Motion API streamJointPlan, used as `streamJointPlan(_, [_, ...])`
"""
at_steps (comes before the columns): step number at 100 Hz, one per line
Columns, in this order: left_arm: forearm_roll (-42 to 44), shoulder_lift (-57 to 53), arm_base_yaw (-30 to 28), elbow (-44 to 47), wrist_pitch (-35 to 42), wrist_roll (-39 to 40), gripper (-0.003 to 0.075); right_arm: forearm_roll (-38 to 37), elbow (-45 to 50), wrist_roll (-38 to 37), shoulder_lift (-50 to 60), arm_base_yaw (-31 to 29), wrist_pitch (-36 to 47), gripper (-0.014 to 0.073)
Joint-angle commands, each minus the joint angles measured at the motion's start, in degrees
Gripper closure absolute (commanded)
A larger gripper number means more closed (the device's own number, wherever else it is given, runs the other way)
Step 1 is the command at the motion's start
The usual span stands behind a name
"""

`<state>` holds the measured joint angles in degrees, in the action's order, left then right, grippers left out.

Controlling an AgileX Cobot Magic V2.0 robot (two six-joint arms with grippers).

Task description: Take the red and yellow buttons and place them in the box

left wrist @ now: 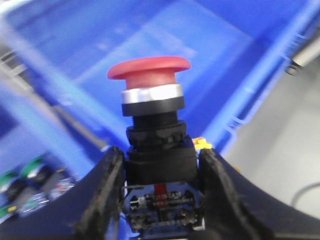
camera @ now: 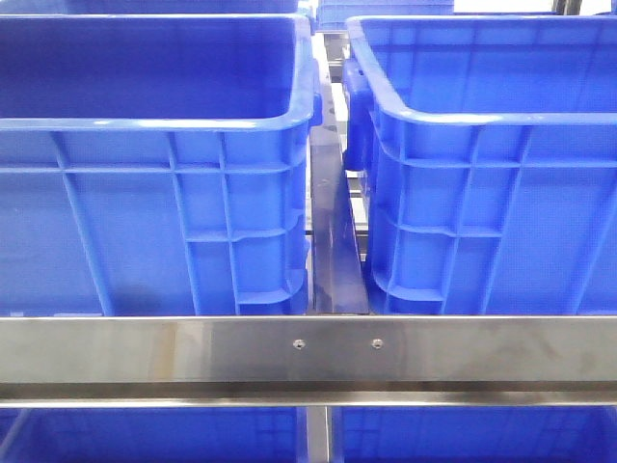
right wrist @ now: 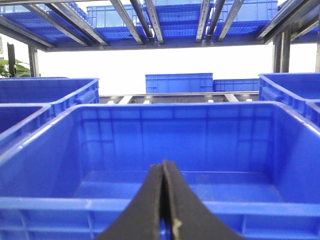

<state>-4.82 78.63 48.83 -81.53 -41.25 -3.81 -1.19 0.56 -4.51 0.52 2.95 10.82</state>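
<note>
Blue crates everywhere: two big ones side by side in the front view, left crate (camera: 154,164) and right crate (camera: 492,164), parted by a narrow dark gap (camera: 335,241) and fronted by a steel rail (camera: 308,352) with two small screws. More crates stacked on a steel rack (right wrist: 165,22) overhead and behind in the right wrist view. No arm or hand visible from the front. Seen from the left wrist, left hand (left wrist: 160,165) clenched around the black body of a red button (left wrist: 149,70), fingers (left wrist: 102,195) pressing either side, mushroom cap upright above a silver collar, wiring or contacts showing underneath. Button held over the blurred floor of a blue crate; which crate, impossible to say. Probably mid-carry, then: one red button picked, not yet dropped in the box. No yellow button plainly visible, only a small yellowish speck (left wrist: 201,144) just beside the held piece, too small to name. Some green-topped parts (left wrist: 25,182) lying in a neighbouring bin at the edge, blurred. Right hand (right wrist: 164,200) pressed together with nothing between its fingers, pointing into an apparently bare crate (right wrist: 165,145). Still left, by the look of it: release of this button, then more picking. Obstacles likely just crate walls and rims, nothing else near the held button.
</note>
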Motion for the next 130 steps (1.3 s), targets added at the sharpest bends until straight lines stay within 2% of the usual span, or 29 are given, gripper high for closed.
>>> streamJointPlan(1, [-0.53, -2.0, 1.96, -1.73, 3.86, 0.17, 0.0739, -0.09, -4.63, -2.08, 1.49, -0.03, 2.55, 0.0662])
streamJointPlan(12, [-0.53, -2.0, 2.68, -1.73, 4.07, 0.17, 0.0739, -0.09, -11.46, -5.78, 0.77, -0.03, -4.94, 0.0662])
streamJointPlan(38, [-0.53, -2.0, 2.81, -1.73, 4.07, 0.17, 0.0739, 0.39, -35.31, -7.76, -11.14, -0.03, -38.04, 0.0662])
streamJointPlan(50, [-0.53, -1.58, 2.81, -1.73, 4.07, 0.17, 0.0739, 4.35, -44.85, -7.76, -18.87, -0.03, -48.98, 0.0662])
streamJointPlan(62, [-0.53, -0.76, 2.81, -1.73, 4.07, 0.17, 0.0739, 9.5, -50.04, -7.76, -24.19, -0.03, -53.07, 0.0662])
streamJointPlan(80, [-0.53, 0.19, 2.81, -1.73, 4.07, 0.17, 0.0739, 12.76, -50.18, -7.69, -29.28, -0.03, -53.23, 0.065])
streamJointPlan(90, [-0.53, 0.3, 2.81, -1.73, 4.07, 0.17, 0.0739, 13.75, -50.18, -7.65, -31.43, -0.03, -53.47, 0.0554])
streamJointPlan(109, [-0.53, 0.3, 2.81, -1.73, 4.07, 0.17, 0.0739, 18.63, -50.18, -7.65, -33.58, -0.03, -52.02, 0.0153])
streamJointPlan(114, [-0.53, 0.3, 2.81, -1.73, 4.07, 0.17, 0.0739, 20.52, -50.18, -7.65, -33.9, -0.03, -51.08, 0.0076])
streamJointPlan(121, [-0.53, 0.3, 2.81, -1.73, 4.07, 0.17, 0.0739, 23.76, -50.18, -7.39, -34.61, -0.03, -49.56, 0.0021])
streamJointPlan(130, [-0.53, 0.3, 2.81, -1.73, 4.07, 0.17, 0.0739, 29.7, -50.18, -3.52, -36.52, 0.09, -47.83, 0.0021])
